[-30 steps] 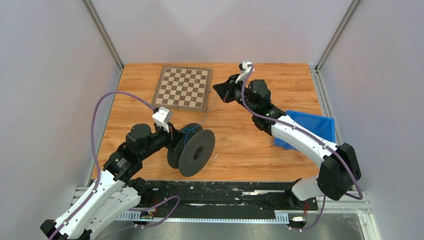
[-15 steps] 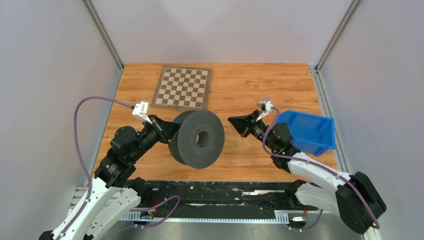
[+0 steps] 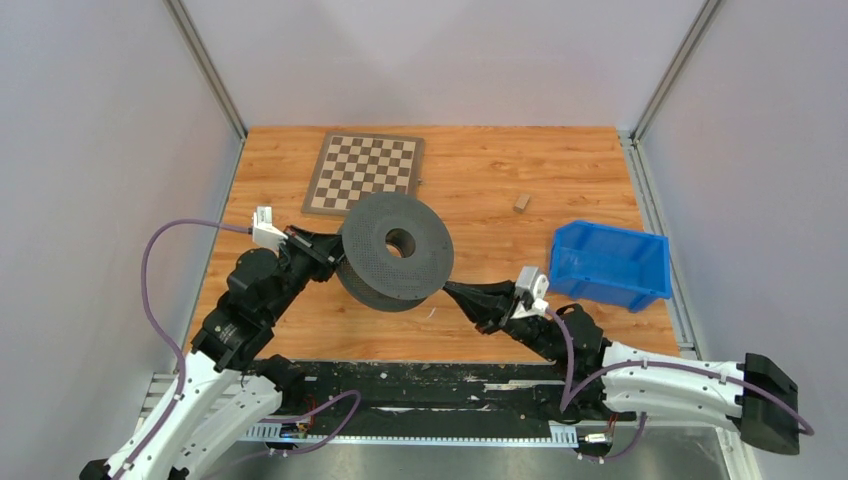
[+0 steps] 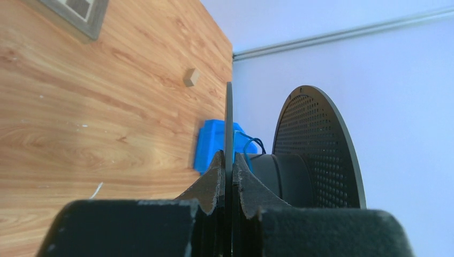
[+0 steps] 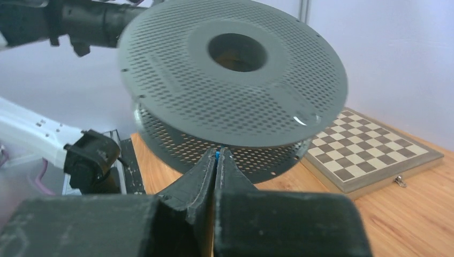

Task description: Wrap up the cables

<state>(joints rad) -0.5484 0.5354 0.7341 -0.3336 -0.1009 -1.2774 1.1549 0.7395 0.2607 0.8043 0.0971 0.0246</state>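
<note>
Right wrist view: my right gripper pinches shut on the thin blue cable just under the spool, whose flange my left gripper clamps. Tugging too hard could slip the cable out or twist the spool free.

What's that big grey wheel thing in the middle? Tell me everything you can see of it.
It is a dark grey spool, plastic by its look: two round discs full of small holes, joined by a thick core with a hole through its middle. Some blue wire lies on the core. It hangs tilted, apparently off the table. The left hand is clamped on one disc's rim. The right hand, shut on a bit of blue wire, sits by its edge.
</note>
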